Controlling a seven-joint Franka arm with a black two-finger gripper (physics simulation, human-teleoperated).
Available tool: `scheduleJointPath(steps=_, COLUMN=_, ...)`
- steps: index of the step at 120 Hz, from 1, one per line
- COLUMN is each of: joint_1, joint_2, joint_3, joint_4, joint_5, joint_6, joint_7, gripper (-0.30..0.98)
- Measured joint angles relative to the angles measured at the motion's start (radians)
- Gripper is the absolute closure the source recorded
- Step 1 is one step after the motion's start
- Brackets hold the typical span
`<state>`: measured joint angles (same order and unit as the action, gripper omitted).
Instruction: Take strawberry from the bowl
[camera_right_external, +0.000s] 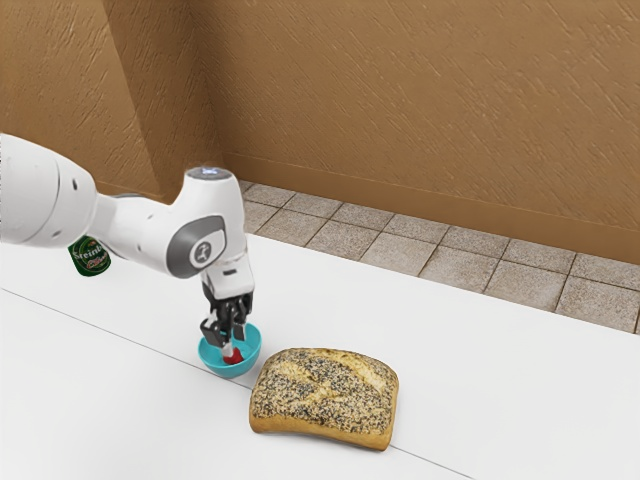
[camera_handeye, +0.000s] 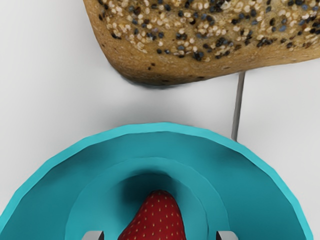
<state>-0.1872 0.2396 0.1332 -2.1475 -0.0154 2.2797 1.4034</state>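
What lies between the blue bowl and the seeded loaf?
Between bowl and loaf, the wrist view shows bare white tabletop, crossed by a thin dark seam.

Seeded bread loaf (camera_right_external: 325, 398), my landmark: golden-brown crust, pale and dark seeds on top. It sits flat on the white table (camera_right_external: 500, 385). Thin dark seam (camera_right_external: 120, 335) in the tabletop runs up to the loaf and out from its other side. Green can (camera_right_external: 92, 261) with pale lettering, well apart from the loaf, toward the exterior view's left. Beyond the loaf, past the table: tiled floor (camera_right_external: 400, 252), then textured brown wall (camera_right_external: 430, 110). In my wrist view I get the loaf's rounded corner.
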Motion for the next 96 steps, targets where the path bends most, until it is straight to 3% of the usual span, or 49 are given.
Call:
scheduleJointPath(steps=58, joint_1=0.009, joint_2=0.059, joint_3=0.008, joint_4=0.001, joint_5=0.000, joint_6=0.038, joint_7=0.003, gripper=0.46)
scheduleJointPath(steps=77, joint_1=0.009, joint_2=0.068, joint_3=0.008, joint_4=0.001, joint_5=0.000, joint_6=0.048, joint_7=0.004, gripper=0.33)
scheduleJointPath(steps=96, joint_1=0.008, joint_2=0.064, joint_3=0.009, joint_4=0.001, joint_5=-0.001, joint_6=0.053, joint_7=0.003, gripper=0.43)
